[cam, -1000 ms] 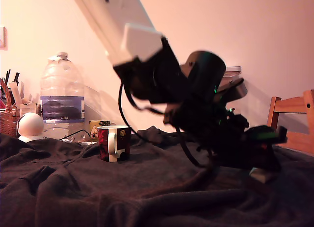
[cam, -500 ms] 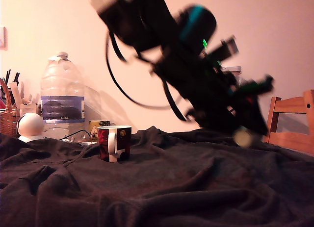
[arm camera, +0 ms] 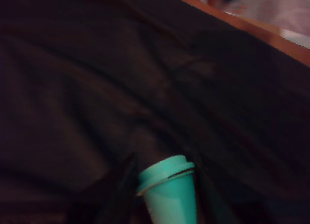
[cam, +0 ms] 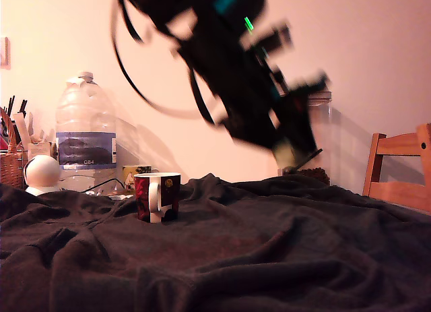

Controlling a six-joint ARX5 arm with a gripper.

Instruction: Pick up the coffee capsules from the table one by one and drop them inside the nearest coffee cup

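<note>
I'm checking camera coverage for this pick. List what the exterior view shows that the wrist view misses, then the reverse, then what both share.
Only the exterior view shows the coffee cup, the water bottle, the wooden chair and the raised, blurred arm. Only the wrist view shows clearly the capsule held in the gripper, with its round flat end outward. Both show the dark cloth on the table and the capsule, which is only a pale blur in the exterior view.

A large water bottle [cam: 85, 130], white ball [cam: 42, 172], pencil basket [cam: 10, 165] and wooden chair [cam: 399, 169] ring the scene
</note>
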